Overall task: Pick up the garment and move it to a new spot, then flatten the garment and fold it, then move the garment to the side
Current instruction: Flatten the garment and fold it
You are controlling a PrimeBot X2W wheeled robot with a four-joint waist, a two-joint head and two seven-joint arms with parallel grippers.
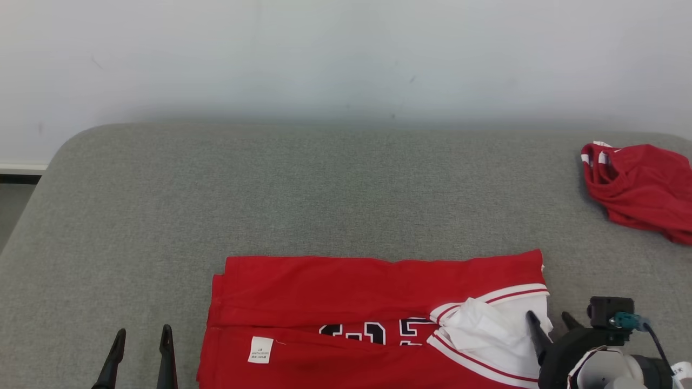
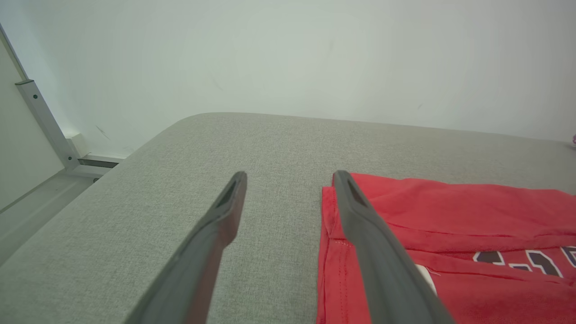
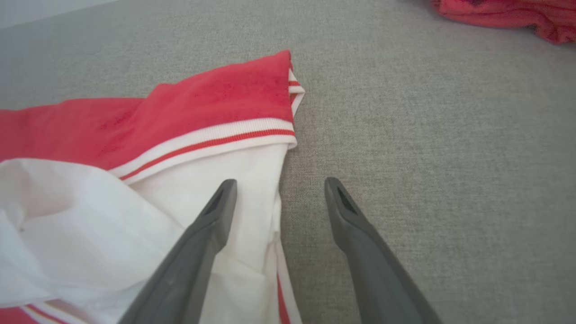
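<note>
The garment [image 1: 346,302] is a red jersey with white trim, dark numbers and a small white label, lying folded flat on the grey cushion near the front edge. Its left hem [image 2: 333,234] lies beside my left gripper [image 2: 290,177], whose fingers stand open over bare fabric, the right finger just left of the hem. In the head view that left gripper [image 1: 141,335] is a little left of the jersey. My right gripper [image 1: 549,319] is open at the jersey's right end; its left finger [image 3: 211,220] hangs over the white lining [image 3: 90,216], the right one over cushion. Neither holds anything.
A second red garment [image 1: 640,186] lies crumpled at the far right of the grey cushioned surface [image 1: 324,183]. A pale wall [image 1: 346,54] runs behind it. The cushion's left edge drops to a floor strip [image 2: 40,198].
</note>
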